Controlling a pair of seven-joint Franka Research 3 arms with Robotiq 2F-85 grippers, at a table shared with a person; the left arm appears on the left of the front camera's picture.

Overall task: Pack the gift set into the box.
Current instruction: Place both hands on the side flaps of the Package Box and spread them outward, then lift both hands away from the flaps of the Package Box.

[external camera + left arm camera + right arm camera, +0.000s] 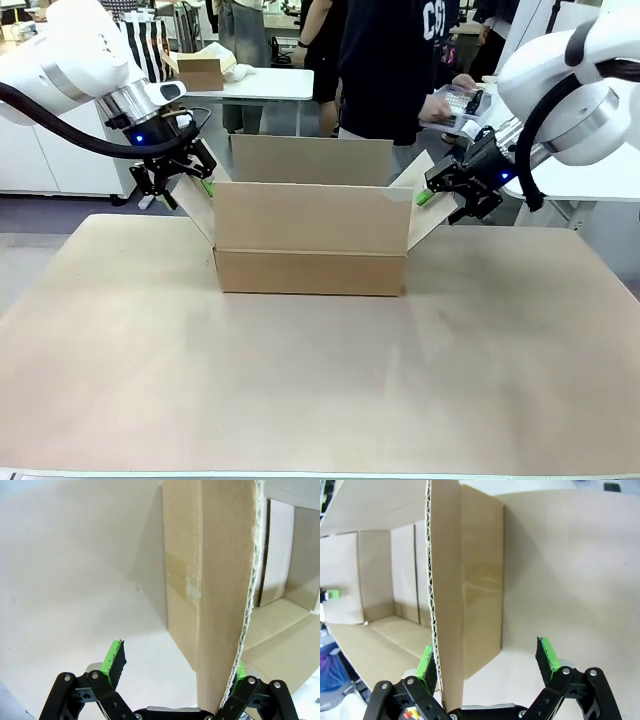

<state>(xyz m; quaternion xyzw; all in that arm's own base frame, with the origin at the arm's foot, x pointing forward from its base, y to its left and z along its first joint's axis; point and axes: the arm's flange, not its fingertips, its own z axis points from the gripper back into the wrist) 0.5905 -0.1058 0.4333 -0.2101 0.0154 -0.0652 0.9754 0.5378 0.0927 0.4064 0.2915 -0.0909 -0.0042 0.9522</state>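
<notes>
Tan, matte sheet surface covers the counter (pixel 320 400); it is flat, with faint scuffs. Behind it are white tables, and a person (pixel 385 60) in dark clothing stands at the far side.

Box (pixel 310 240): plain brown corrugated cardboard, rectangular, sitting mid-counter toward the far half, open at the top. The near and far flaps stand upright. The left side flap (pixel 200 212) and right side flap (pixel 425 218) splay outward at a slant. Cut edges show the wavy fluting between the liners. In the left wrist view a strip of brown tape (pixel 176 575) runs across the outer end wall, slightly glossier than the board. The inner floor, seen from both wrist views, is smooth board with a fold seam.

Left claw (pixel 180 190): black linkage fingers, spread wide and straddling the left side flap. In its wrist view the flap's fluted edge lies against one green pad (pixel 240 672), while the other pad (pixel 113 658) stands well clear over the counter. It is not clamped.

Right claw (pixel 445 203): likewise wide, straddling the right side flap. One ribbed green pad (pixel 426 667) is touching or just beside the flap's edge, and the opposite pad (pixel 546 655) is well apart from it.
</notes>
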